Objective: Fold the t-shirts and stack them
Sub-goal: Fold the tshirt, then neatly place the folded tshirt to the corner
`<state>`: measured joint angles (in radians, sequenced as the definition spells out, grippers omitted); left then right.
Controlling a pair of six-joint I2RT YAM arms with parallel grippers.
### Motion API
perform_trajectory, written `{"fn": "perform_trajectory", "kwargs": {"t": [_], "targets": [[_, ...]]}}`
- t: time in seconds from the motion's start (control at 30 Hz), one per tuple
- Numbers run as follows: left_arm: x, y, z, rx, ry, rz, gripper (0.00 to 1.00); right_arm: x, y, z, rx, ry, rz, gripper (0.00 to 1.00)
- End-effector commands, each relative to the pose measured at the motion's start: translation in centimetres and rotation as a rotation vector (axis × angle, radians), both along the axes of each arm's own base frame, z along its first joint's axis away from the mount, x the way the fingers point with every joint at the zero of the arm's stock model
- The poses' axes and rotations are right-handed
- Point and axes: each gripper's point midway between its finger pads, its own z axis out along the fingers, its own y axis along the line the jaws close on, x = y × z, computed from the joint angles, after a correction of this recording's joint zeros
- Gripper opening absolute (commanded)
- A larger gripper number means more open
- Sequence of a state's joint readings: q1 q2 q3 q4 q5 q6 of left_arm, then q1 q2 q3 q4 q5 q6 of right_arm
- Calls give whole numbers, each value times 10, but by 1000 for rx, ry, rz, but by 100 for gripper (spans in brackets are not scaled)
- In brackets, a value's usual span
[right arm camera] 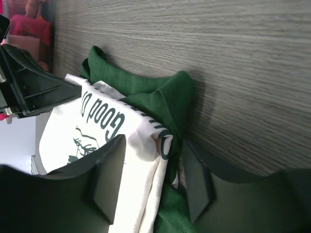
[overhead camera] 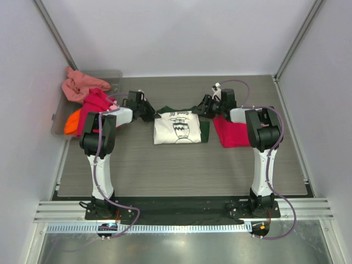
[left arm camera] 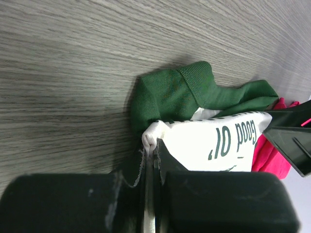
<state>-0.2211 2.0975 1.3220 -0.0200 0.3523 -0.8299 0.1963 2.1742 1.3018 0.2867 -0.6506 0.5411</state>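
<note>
The cream-white t-shirt [overhead camera: 177, 127] with dark green sleeves and dark print lies folded mid-table. My left gripper [overhead camera: 151, 114] is at its far left corner, shut on a pinch of white cloth [left arm camera: 150, 138] that shows right between the fingertips of the gripper [left arm camera: 154, 145]. My right gripper [overhead camera: 201, 110] is at the far right corner. In the right wrist view its jaws [right arm camera: 154, 148] stand apart, astride the folded white and green edge [right arm camera: 160, 131], with a gap on the right side. A crimson-pink t-shirt [overhead camera: 231, 132] lies folded under the right arm.
A translucent grey tray [overhead camera: 58, 118] stands at the far left by the wall. It holds a salmon shirt [overhead camera: 82, 85], a magenta one [overhead camera: 94, 104] and an orange one [overhead camera: 71, 122]. White walls close in the table on three sides.
</note>
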Motion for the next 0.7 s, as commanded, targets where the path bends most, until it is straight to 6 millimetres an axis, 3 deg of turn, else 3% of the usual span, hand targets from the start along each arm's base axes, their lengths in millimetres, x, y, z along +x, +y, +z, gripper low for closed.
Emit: {"fn": "perform_trajectory", "kwargs": {"t": [0.0, 0.2, 0.3, 0.4, 0.43, 0.5, 0.53, 0.6, 0.63, 0.67], "targets": [[7, 2, 5, 0, -15, 0, 0, -9, -1, -11, -5, 57, -4, 54], [7, 2, 6, 2, -13, 3, 0, 1, 2, -22, -5, 90, -16, 43], [8, 3, 5, 7, -11, 7, 0, 4, 9, -18, -12, 81, -8, 33], [8, 2, 4, -1, -3, 10, 0, 4, 17, -14, -30, 68, 7, 13], [8, 0, 6, -5, -5, 9, 0, 3, 18, -9, -30, 63, 11, 2], [5, -1, 9, 0, -13, 8, 0, -1, 19, 1, -27, 48, 16, 1], [4, -6, 20, 2, -35, -2, 0, -1, 18, 22, -25, 6, 14, 1], [-3, -7, 29, 16, -55, -7, 0, -7, 11, 34, -49, -14, -16, 1], [-5, -10, 49, 6, -91, -14, 0, -10, 9, 44, -52, -33, -22, 1], [-9, -14, 56, 3, -105, -23, 0, -12, 6, 72, -49, -84, -37, 1]]}}
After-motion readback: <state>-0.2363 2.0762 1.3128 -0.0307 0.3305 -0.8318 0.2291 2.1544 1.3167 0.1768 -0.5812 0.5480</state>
